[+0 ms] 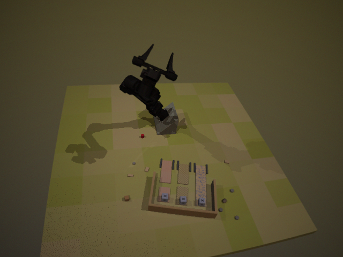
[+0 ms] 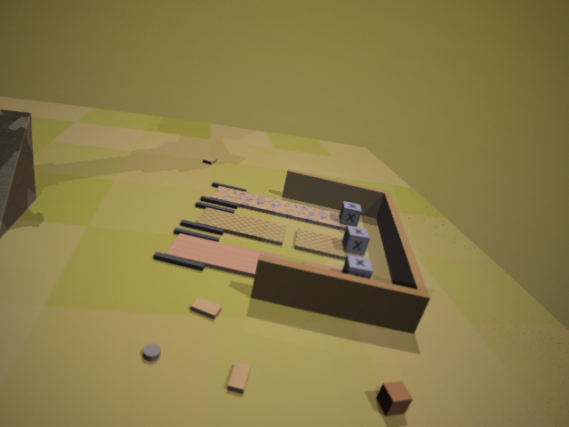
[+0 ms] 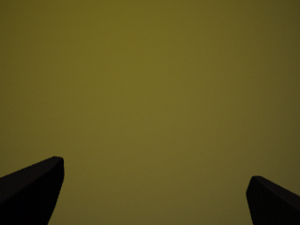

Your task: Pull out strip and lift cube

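Observation:
The blue-speckled strip (image 1: 200,181) (image 2: 276,205) is in one piece, with an X-marked grey-blue cube (image 1: 201,201) (image 2: 350,213) on its end inside the walls. The checked strip (image 1: 183,173) (image 2: 241,224) has a gap; a marked cube (image 1: 183,199) (image 2: 356,240) sits on its separate far piece. The pink strip (image 1: 166,171) (image 2: 213,253) also has a gap, with a marked cube (image 1: 165,196) (image 2: 358,266) on its far piece. My gripper (image 1: 162,48) (image 3: 160,179) is open and empty, high up and far from the strips.
A brown wall (image 1: 181,210) (image 2: 340,294) encloses the cube ends on three sides. Dark guide rails (image 1: 194,167) (image 2: 178,260) flank the strips' outer ends. A red cube (image 1: 142,136) lies near the arm's base. A brown block (image 1: 126,197) (image 2: 394,398), flat pieces and several grey discs lie around.

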Controlling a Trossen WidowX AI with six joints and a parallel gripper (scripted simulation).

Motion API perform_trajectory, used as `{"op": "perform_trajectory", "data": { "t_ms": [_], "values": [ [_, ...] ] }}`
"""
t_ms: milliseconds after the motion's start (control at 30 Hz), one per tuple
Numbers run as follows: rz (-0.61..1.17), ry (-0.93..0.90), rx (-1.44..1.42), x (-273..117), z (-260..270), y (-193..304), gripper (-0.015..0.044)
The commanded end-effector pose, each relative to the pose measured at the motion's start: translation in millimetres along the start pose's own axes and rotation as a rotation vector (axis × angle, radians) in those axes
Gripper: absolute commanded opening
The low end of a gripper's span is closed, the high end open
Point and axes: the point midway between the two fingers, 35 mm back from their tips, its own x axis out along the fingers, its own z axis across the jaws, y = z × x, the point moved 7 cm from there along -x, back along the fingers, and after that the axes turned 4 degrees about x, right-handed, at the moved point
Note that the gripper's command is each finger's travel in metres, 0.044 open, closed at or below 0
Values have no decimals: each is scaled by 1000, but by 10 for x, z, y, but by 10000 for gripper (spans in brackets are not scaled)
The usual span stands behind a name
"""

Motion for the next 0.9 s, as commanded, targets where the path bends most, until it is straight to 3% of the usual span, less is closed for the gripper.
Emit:
{"op": "perform_trajectory", "data": {
  "t_ms": [0,200,367,633,867],
  "values": [
    [-8,-5,-2,1,-6,-6,400],
    [-307,-86,-65,-8,-263,-194,400],
    [-612,8,-147,-102,-624,-312,400],
    [-978,463,-313,-398,-1314,-258,400],
    [-1078,911,-429,-693,-1767,-42,400]
  ]
}}
